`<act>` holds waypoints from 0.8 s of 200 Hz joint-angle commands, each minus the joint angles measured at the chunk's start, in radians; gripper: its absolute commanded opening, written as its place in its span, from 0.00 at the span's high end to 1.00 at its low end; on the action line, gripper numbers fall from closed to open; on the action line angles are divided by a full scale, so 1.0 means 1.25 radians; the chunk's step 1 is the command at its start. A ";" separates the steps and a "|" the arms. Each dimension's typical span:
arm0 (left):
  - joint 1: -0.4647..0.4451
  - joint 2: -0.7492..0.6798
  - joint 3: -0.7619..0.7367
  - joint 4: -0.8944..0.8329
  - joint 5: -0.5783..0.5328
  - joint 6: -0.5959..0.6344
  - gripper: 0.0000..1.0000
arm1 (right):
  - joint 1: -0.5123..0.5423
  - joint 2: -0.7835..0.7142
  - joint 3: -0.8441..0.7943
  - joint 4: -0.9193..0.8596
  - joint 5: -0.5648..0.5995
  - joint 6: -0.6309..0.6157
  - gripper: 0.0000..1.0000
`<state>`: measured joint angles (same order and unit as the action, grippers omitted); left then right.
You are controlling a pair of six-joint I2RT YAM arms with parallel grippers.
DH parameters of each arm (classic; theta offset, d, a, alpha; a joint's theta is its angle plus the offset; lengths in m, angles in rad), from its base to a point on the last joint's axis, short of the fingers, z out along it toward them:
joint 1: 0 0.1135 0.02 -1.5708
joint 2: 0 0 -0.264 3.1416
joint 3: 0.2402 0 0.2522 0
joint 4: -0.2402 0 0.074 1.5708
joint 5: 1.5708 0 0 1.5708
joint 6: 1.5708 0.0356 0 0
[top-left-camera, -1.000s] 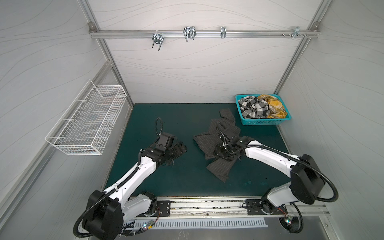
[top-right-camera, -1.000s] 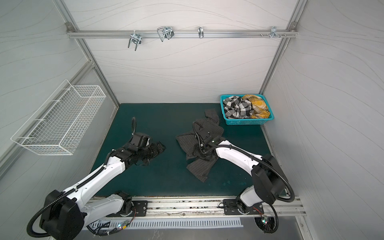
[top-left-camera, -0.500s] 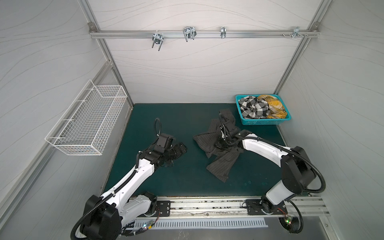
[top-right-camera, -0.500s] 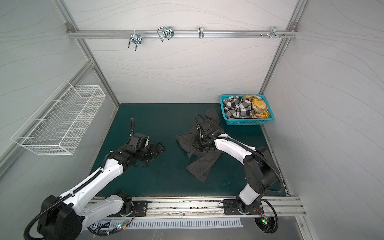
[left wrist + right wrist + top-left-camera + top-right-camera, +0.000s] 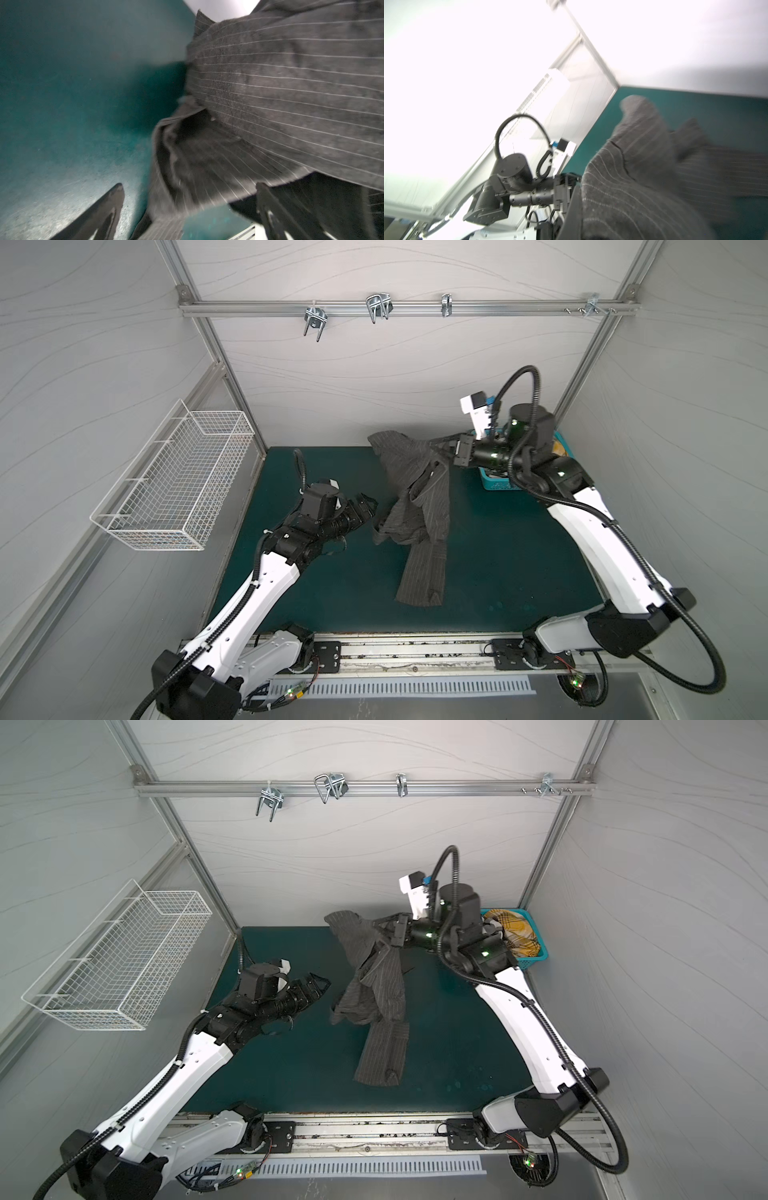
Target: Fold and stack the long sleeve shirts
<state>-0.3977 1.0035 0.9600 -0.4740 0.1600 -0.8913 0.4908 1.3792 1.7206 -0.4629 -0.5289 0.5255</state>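
Our right tool (image 5: 441,448) has clamped onto the grey striped shirt (image 5: 419,506) and hoisted it, seemingly by the collar, so only its tail drags on the surface (image 5: 519,564), letting us flatten it once our spread left tool (image 5: 368,508), just beside it, catches hold.

Grey pinstriped shirt (image 5: 419,506): woven cloth, matt, with a soft brushed nap in the left wrist view and thin pale stripes. Tabletop (image 5: 498,564): dark teal mat, matt, finely grained, with pale specks near its front edge. Yellow plaid shirt (image 5: 513,930): cloth, matt. Basket (image 5: 534,961) at the far right corner: teal plastic lattice, slight sheen. Wire basket (image 5: 178,481): white coated metal. Rail (image 5: 415,308) and hooks (image 5: 377,308): bare metal, the hooks shinier. Arms (image 5: 266,585): smooth white plastic shells, semi-gloss, with matt black joints and ribbed black hose. Walls (image 5: 395,377): matt pale panels, faint wavy grain.
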 commanded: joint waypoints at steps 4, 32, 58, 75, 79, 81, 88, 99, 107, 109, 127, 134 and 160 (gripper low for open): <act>-0.002 -0.039 0.026 -0.045 -0.038 0.010 0.00 | -0.131 -0.055 -0.138 0.002 -0.096 0.048 1.00; -0.002 -0.016 -0.026 -0.095 -0.033 0.043 0.00 | -0.263 -0.128 -0.394 0.008 -0.080 0.118 1.00; -0.002 0.024 -0.102 -0.054 -0.015 0.036 0.00 | -0.377 -0.122 -0.556 -0.056 -0.041 0.150 1.00; -0.002 0.066 -0.134 -0.013 0.000 -0.002 0.01 | -0.435 -0.114 -0.614 -0.022 -0.091 0.160 1.00; -0.002 0.079 -0.138 -0.001 0.002 -0.010 0.00 | -0.438 -0.108 -0.610 -0.035 -0.091 0.147 1.00; -0.002 0.086 -0.140 0.006 0.004 -0.013 0.00 | -0.439 -0.103 -0.605 -0.045 -0.088 0.139 1.00; -0.002 0.110 -0.142 0.026 0.013 -0.025 0.00 | -0.438 -0.088 -0.581 -0.081 -0.079 0.110 1.00; -0.002 0.147 -0.133 0.048 0.014 -0.036 0.01 | -0.433 -0.069 -0.562 -0.106 -0.074 0.089 1.00; 0.001 0.171 -0.121 0.062 0.008 -0.038 0.01 | -0.432 -0.061 -0.557 -0.107 -0.077 0.085 1.00; 0.000 0.177 -0.118 0.063 0.005 -0.039 0.01 | -0.432 -0.059 -0.556 -0.107 -0.078 0.085 1.00; 0.023 0.230 -0.098 0.098 0.003 -0.058 0.01 | -0.425 -0.047 -0.551 -0.106 -0.078 0.084 1.00; 0.041 0.254 -0.097 0.122 0.020 -0.074 0.02 | -0.420 -0.043 -0.548 -0.106 -0.076 0.084 1.00; 0.099 0.346 -0.088 0.179 0.056 -0.113 0.11 | -0.384 -0.030 -0.537 -0.108 -0.061 0.086 1.00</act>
<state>-0.3309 1.3556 0.8043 -0.3714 0.1974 -0.9657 -0.0277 1.3231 1.0275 -0.5701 -0.6033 0.6495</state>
